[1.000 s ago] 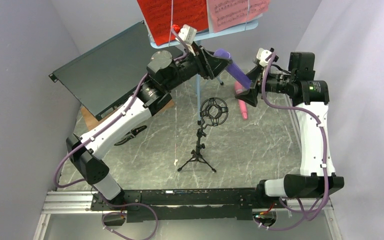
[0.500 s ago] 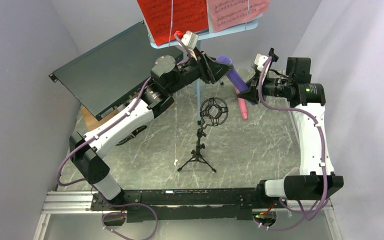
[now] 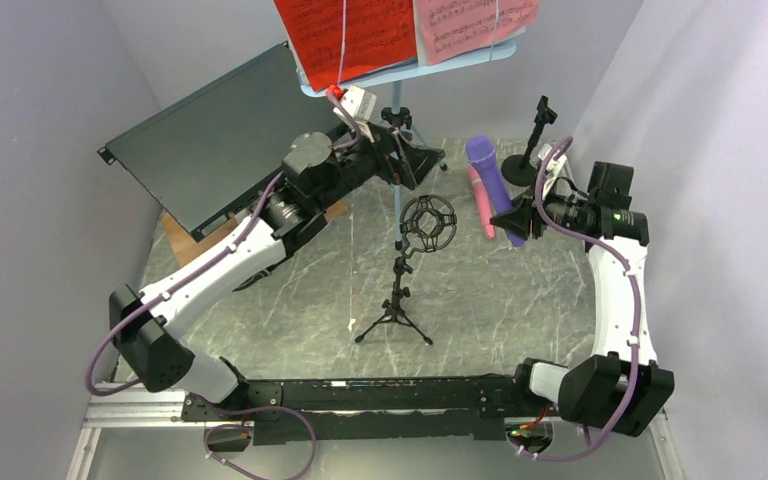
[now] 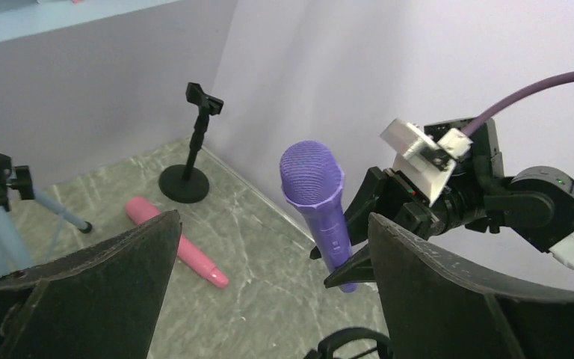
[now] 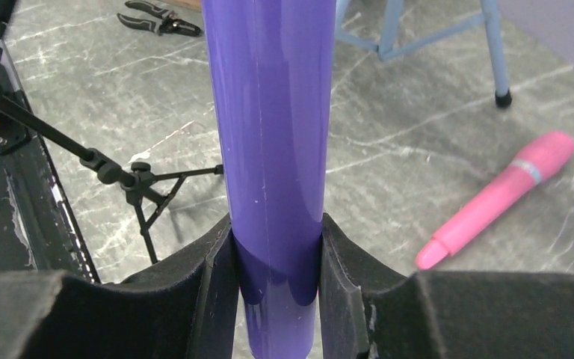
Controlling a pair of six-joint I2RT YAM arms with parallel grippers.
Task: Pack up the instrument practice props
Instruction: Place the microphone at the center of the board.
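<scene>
1. Purple microphone [image 3: 490, 190] — held clear of the table, right of centre in the overhead view, with its mesh head uppermost and leaning toward the top of the frame.
2. Closed on its handle is the right gripper [image 5: 275, 254]; in that arm's wrist view both black pads [image 5: 220, 277] press against the glossy purple barrel, one on each side, low on the handle.
3. Spread wide, with nothing between its fingers, is the left gripper [image 4: 273, 218]; in the overhead view it sits at upper centre, just beside the pole of the music rack [image 3: 400, 72] and apart from the purple microphone.
4. Flat on the grey marbled table [image 3: 500, 290] lies the pink microphone [image 3: 482, 200], just left of the purple one in the overhead view.
5. At top centre the light-blue music rack stands on its tripod legs [image 5: 418, 30], with a red page [image 3: 345, 35] and a pink page [image 3: 470, 25] on its face.
6. Two black supports stand upright — the tripod stand [image 3: 400, 280] with a ring mount at the centre of the frame, and the round-based clip stand [image 3: 530, 150] at upper right, near the wall.
7. Filling the upper left is the dark flat metal box [image 3: 210, 140]; the black pliers [image 5: 157, 19] lie on the table at the top left of the right wrist view.
</scene>
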